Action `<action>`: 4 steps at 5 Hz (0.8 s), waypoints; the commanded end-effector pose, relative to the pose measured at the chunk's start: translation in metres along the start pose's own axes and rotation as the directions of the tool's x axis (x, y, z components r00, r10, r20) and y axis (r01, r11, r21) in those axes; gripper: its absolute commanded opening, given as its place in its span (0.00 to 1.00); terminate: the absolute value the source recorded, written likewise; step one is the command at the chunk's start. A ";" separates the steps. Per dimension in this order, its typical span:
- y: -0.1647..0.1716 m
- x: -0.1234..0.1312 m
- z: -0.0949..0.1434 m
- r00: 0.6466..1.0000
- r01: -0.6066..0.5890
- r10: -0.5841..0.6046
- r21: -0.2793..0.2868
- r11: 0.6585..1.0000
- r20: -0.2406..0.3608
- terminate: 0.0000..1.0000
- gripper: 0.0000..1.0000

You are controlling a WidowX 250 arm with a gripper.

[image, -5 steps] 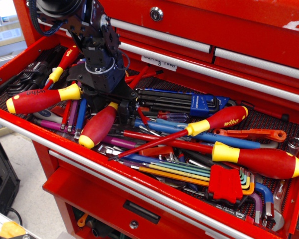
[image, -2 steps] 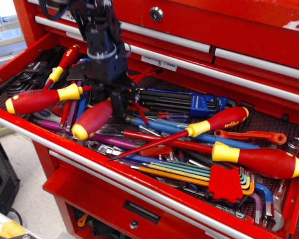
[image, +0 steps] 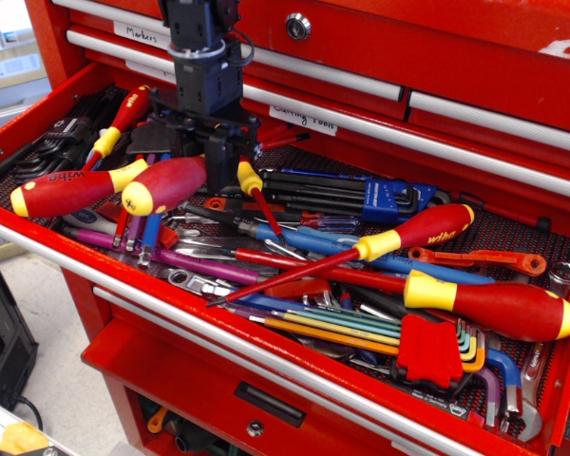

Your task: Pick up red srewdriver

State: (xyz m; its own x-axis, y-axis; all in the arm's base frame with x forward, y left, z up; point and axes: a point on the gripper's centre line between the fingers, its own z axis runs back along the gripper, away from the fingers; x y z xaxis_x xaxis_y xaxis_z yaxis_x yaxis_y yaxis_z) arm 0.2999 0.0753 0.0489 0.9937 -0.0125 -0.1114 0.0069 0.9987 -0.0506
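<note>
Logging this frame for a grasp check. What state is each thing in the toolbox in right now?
tool: shut on the red srewdriver
red srewdriver: held, lifted off the pile, roughly level
tool drawer: pulled open, full of tools
bottom drawer: closed
blue hex key holder: lying flat on the drawer liner, keys folded in

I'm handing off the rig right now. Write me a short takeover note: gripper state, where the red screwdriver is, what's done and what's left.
Gripper: shut on the red srewdriver, gripping near the yellow collar end of its fat handle.
Screwdriver: lifted off the tool pile, roughly level, yellow butt cap pointing left-front, thin red shaft pointing back to the right behind the gripper. It hangs just above the larger wiha screwdriver lying at the drawer's left.
Done: grasp made, tool raised out of the open tool drawer.
Left: lift it higher, clear of the other tools, and check the grip holds; the handle is held off-centre, so it may tilt.
</note>
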 end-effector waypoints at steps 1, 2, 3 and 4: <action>-0.015 -0.033 0.039 0.995 -0.096 0.095 0.015 0.995 0.039 0.00 0.00; -0.024 -0.053 0.060 0.990 -0.140 0.140 0.055 0.989 0.005 0.00 0.00; -0.021 -0.063 0.078 0.993 -0.119 0.120 0.119 0.986 -0.002 0.00 0.00; -0.013 -0.066 0.101 0.992 -0.118 0.105 0.189 0.975 0.076 0.00 0.00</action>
State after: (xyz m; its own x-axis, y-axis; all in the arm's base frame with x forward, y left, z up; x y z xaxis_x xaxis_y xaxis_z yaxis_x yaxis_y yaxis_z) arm 0.2402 0.0713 0.1453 0.9925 0.0798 -0.0923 -0.0643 0.9849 0.1607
